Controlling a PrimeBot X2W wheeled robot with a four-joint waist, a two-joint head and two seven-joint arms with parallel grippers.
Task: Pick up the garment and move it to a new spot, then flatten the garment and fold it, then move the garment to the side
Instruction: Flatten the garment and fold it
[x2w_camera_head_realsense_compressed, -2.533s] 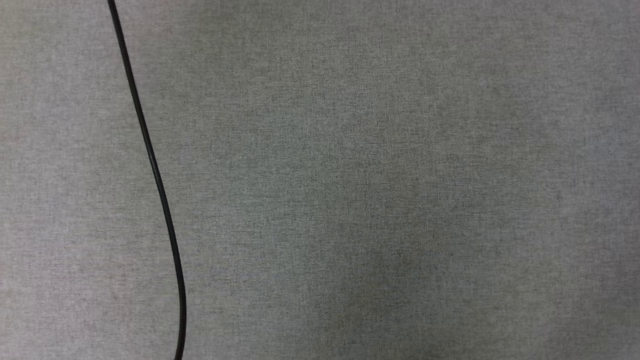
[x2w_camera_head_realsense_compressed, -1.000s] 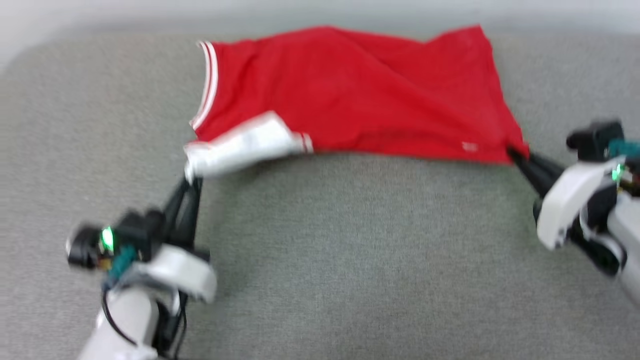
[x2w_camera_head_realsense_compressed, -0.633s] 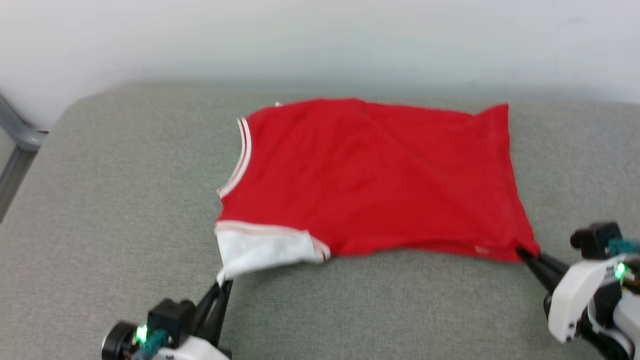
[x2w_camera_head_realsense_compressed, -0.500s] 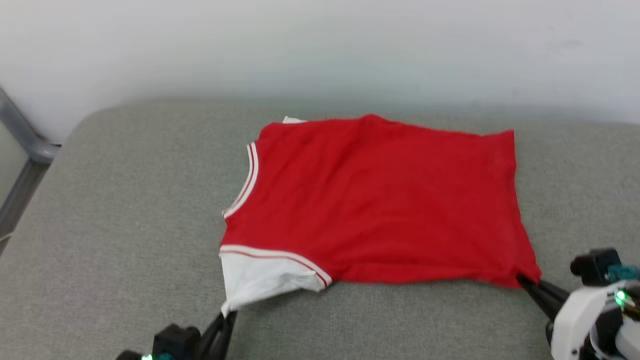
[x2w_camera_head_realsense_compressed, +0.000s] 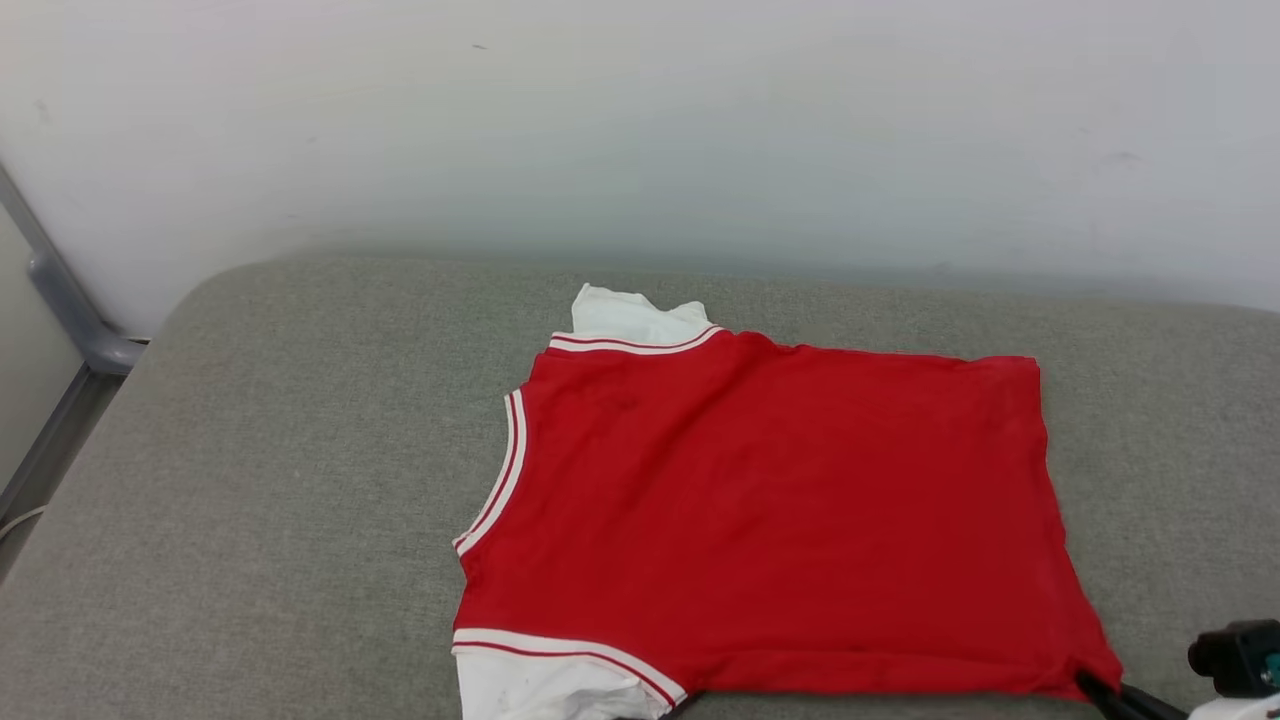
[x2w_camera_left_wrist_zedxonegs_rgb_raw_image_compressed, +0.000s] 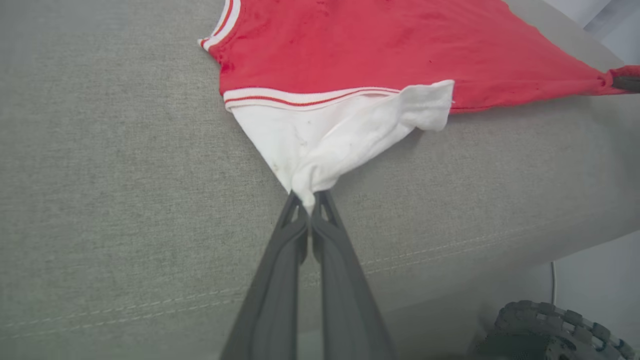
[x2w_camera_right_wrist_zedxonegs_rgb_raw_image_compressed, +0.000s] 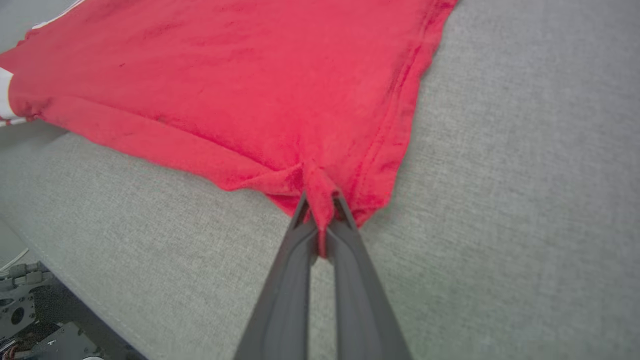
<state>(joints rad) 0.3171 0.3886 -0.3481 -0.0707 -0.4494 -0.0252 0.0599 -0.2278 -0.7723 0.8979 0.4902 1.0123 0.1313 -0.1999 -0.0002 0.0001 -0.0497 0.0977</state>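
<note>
The garment (x2w_camera_head_realsense_compressed: 780, 520), a red T-shirt with white sleeves and striped trim, lies spread flat on a grey cushion (x2w_camera_head_realsense_compressed: 300, 450), collar to the left. In the left wrist view my left gripper (x2w_camera_left_wrist_zedxonegs_rgb_raw_image_compressed: 310, 200) is shut on the bunched end of the near white sleeve (x2w_camera_left_wrist_zedxonegs_rgb_raw_image_compressed: 340, 130), low over the cushion. My right gripper (x2w_camera_right_wrist_zedxonegs_rgb_raw_image_compressed: 322, 205) is shut on the near red hem corner of the garment (x2w_camera_right_wrist_zedxonegs_rgb_raw_image_compressed: 250, 75), and its dark fingers (x2w_camera_head_realsense_compressed: 1110, 697) show at the bottom right of the head view. The far white sleeve (x2w_camera_head_realsense_compressed: 625, 315) sticks out behind the shirt.
A white wall (x2w_camera_head_realsense_compressed: 640, 120) rises right behind the cushion. A grey metal frame (x2w_camera_head_realsense_compressed: 60, 300) stands at the left. The cushion's seamed front edge (x2w_camera_left_wrist_zedxonegs_rgb_raw_image_compressed: 450, 250) drops off just behind the grippers, with my base's wheel (x2w_camera_left_wrist_zedxonegs_rgb_raw_image_compressed: 550, 330) below it.
The head camera has tilted upward, so the shirt sits lower in view. The garment's far white sleeve has come into view. Both grippers stay shut on sleeve and hem.
</note>
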